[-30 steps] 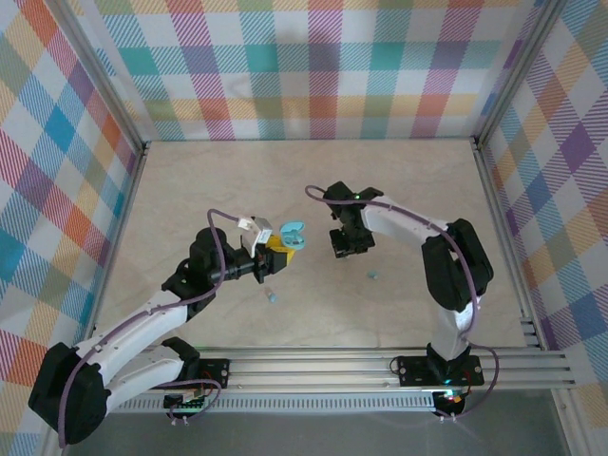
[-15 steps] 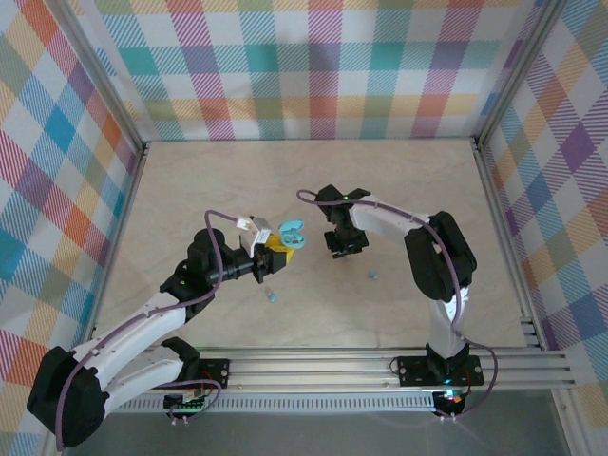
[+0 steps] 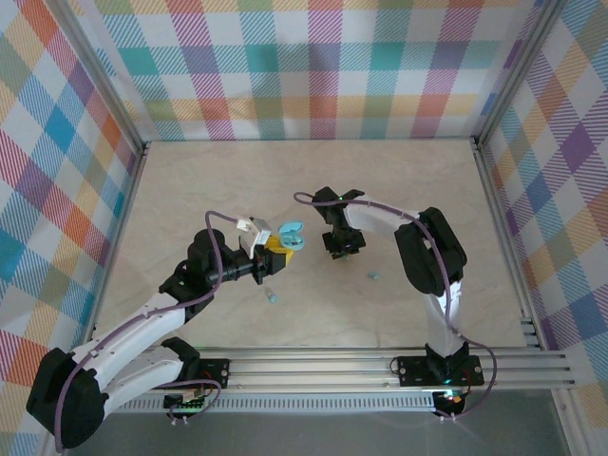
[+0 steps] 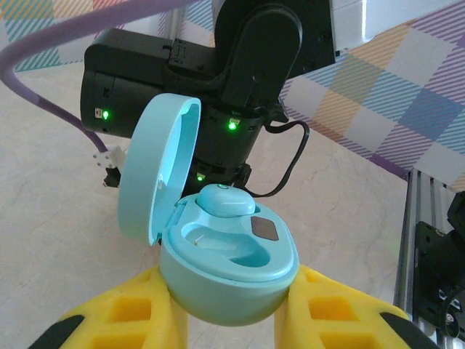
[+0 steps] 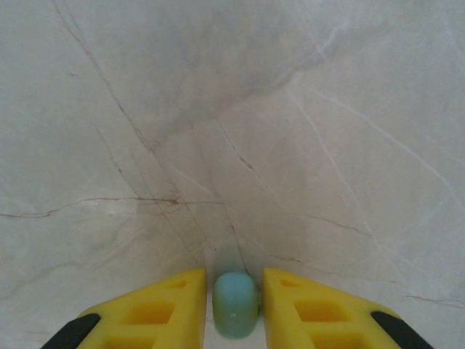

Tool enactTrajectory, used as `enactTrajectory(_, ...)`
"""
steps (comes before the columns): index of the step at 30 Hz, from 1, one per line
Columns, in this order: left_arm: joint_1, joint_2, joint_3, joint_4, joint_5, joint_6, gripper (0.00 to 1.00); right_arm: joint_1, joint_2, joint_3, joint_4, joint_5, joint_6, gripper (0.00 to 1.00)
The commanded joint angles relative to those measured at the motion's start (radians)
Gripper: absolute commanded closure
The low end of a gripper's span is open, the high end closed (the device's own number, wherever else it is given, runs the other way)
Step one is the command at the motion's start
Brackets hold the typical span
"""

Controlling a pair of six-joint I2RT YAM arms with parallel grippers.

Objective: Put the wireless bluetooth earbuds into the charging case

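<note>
- Closing on a loose earbud, the right gripper (image 3: 338,245) has slid leftward over the last second and now hangs just to the right of the case, with its arm folded tighter than before.
- Its yellow fingers (image 5: 145,313) have drawn in and are closing around a pale blue earbud (image 5: 235,304) between their tips, on bare table.
- The left gripper (image 3: 271,249) has not shifted. Its fingers press against the case's round base and hold it off the table, with the lid (image 4: 156,171) hinged back.
- Inside the case a seated earbud (image 4: 227,200) fills the far socket, while the near socket (image 4: 211,241) is empty. The earbud between the right fingers looks meant for that gap, so the next job is gripping it and lifting it.
- Two other loose earbuds lie where they were: one (image 3: 273,296) just on the arm-base side of the case, the other (image 3: 372,275) further off to the case's right.
- The table (image 3: 190,190) under the case is pale, marble-veined and matte.
- Plaid walls (image 3: 313,66) in pastel checks enclose the table on three sides, well away from the case.
- An aluminium rail (image 3: 380,366) carries the arm bases at the near edge.
</note>
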Motion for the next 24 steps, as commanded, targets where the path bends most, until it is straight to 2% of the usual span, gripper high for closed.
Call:
enactTrajectory(1, -0.010, -0.022, 0.024, 0.003, -0.003, 0.022, 0.96, 0.002, 0.014, 0.022, -0.019, 0.010, 0.001, 0.73)
enactTrajectory(9, -0.010, -0.022, 0.029, -0.002, -0.001, 0.026, 0.96, 0.002, 0.002, 0.020, -0.025, 0.005, -0.003, 0.85)
enactTrajectory(14, -0.010, -0.016, 0.029, 0.001, -0.001, 0.029, 0.96, -0.003, -0.068, -0.004, -0.010, -0.016, -0.004, 0.88)
enactTrajectory(24, -0.010, 0.027, 0.045, 0.044, 0.024, 0.023, 0.96, -0.071, -0.317, -0.118, 0.103, -0.224, 0.021, 0.92)
